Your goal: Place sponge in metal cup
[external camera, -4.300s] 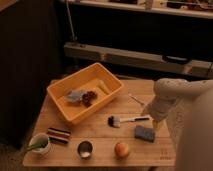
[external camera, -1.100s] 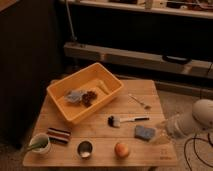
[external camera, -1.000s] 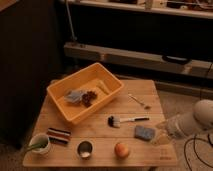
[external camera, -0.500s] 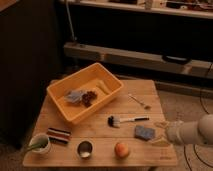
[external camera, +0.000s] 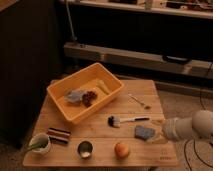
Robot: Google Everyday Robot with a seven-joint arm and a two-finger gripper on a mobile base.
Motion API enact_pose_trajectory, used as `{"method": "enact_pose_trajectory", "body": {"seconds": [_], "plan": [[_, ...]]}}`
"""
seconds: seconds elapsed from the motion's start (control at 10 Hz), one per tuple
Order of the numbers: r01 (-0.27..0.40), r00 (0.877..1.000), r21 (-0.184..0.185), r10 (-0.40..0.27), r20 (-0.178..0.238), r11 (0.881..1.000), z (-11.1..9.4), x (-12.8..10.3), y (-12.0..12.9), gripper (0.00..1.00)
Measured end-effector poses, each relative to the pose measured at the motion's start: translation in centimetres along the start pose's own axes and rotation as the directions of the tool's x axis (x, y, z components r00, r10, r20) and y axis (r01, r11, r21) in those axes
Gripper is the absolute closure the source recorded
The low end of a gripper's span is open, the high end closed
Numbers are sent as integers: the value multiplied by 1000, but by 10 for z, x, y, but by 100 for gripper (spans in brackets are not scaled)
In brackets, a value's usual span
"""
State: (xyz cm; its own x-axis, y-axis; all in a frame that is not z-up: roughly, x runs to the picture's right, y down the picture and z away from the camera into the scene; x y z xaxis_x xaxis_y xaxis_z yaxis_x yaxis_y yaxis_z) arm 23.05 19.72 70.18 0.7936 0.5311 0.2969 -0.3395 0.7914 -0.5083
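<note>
The sponge (external camera: 144,132) is a small blue-grey block lying flat on the wooden table (external camera: 100,131), right of centre near the front. The metal cup (external camera: 85,148) stands upright at the front edge, left of an orange fruit (external camera: 121,149), with its inside showing. My arm (external camera: 192,126) comes in from the right. My gripper (external camera: 159,132) is just right of the sponge, well above the table, not touching it. The sponge rests on the table.
A yellow-orange bin (external camera: 102,80) with small items sits at the back left. A black brush (external camera: 122,120) lies behind the sponge, and a thin utensil (external camera: 139,101) lies further back. A white-green cup (external camera: 40,144) and a striped block (external camera: 59,135) are at the front left.
My arm has moved in from the right, bringing the gripper up beside the sponge. The sponge and the other objects have not moved.
</note>
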Motion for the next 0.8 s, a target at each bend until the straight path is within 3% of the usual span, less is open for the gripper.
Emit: {"method": "enact_pose_trajectory", "body": {"seconds": [0.3,0.8], "plan": [[65,998,-43,-66,-20,997,23,6,-20,35],[66,994,-140,-77,-73,988,74,41,-18,35]]}}
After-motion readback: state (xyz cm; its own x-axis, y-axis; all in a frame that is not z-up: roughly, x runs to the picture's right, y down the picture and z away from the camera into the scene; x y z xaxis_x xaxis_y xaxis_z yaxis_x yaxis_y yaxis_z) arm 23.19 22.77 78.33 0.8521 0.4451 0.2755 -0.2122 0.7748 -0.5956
